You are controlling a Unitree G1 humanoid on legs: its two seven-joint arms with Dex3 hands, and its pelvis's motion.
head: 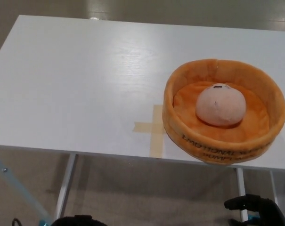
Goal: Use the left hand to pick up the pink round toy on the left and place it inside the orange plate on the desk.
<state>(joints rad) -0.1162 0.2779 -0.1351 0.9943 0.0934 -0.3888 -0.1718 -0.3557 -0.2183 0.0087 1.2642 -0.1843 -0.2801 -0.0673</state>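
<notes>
The pink round toy (220, 104) is seated inside the orange plate (217, 142) near the table's (76, 84) front-right edge; the right hand (255, 209) is glimpsed below, its fingers' state indiscernible.

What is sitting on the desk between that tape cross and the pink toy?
In the head view, only the near-left wall of the orange plate separates the tape cross from the pink round toy, which rests inside the plate.

1 pink round toy (220, 105), 1 orange plate (224, 144), 1 white desk (76, 84), 1 tape cross (152, 128)
</notes>
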